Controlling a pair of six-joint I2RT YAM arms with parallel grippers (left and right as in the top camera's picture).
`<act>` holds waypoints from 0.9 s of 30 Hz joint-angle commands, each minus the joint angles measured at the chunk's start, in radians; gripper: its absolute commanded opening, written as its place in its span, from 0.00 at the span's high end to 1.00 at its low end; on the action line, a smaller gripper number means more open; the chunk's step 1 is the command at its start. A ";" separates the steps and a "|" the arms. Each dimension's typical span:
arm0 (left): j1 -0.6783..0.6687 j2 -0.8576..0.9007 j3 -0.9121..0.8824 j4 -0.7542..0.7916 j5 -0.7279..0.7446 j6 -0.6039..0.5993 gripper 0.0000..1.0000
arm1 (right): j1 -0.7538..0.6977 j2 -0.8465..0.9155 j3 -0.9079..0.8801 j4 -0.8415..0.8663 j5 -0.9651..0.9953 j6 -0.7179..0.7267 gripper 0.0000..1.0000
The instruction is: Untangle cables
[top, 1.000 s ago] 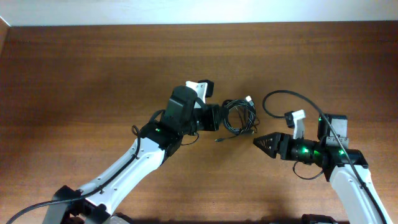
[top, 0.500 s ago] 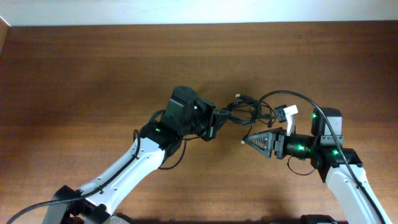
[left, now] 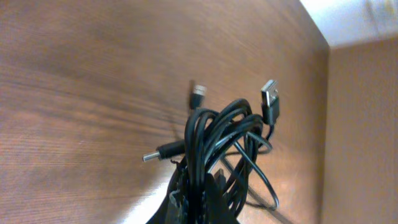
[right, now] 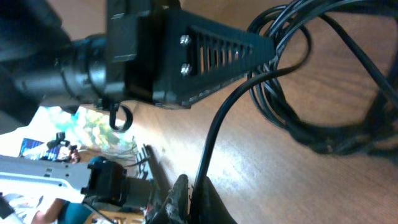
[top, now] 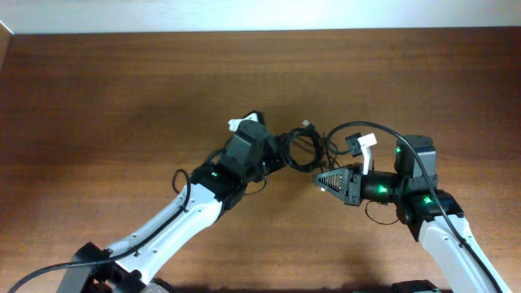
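Note:
The cables [top: 308, 150] form a bundle of thin black loops just above the middle of the wooden table. My left gripper [top: 282, 159] is shut on the bundle's left side. In the left wrist view the loops [left: 214, 140] rise out of the shut left gripper [left: 199, 200], with a USB plug [left: 270, 99] and a barrel plug [left: 153, 157] sticking out. My right gripper [top: 319, 180] reaches the bundle from the right. In the right wrist view this gripper [right: 196, 198] is shut on one cable strand [right: 211, 143], which runs up to the bundle beside the left gripper's finger [right: 217, 53].
The brown wooden table [top: 122, 98] stretches to a pale wall strip [top: 260, 15] at the back. Each arm's own thicker black cable loops near its wrist, the right one [top: 370, 128] arching above the right arm. Room clutter [right: 74, 143] shows beyond the table edge.
My right gripper has moved left to the bundle and shut on a strand. The left gripper has turned, and the bundle has shifted slightly towards the back.

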 commanded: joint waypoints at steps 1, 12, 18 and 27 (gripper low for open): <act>-0.057 -0.016 0.007 0.077 0.087 0.200 1.00 | 0.004 -0.009 0.006 0.009 0.111 0.018 0.96; -0.082 -0.016 0.007 0.218 0.499 0.221 1.00 | 0.005 -0.006 0.006 -0.007 0.510 0.017 0.96; -0.082 -0.016 0.007 0.280 0.197 -0.074 1.00 | 0.004 0.005 0.006 -0.068 0.438 0.016 0.24; -0.081 -0.016 0.006 0.143 -0.047 -0.356 0.98 | 0.002 -0.272 0.103 -0.286 0.532 0.017 0.01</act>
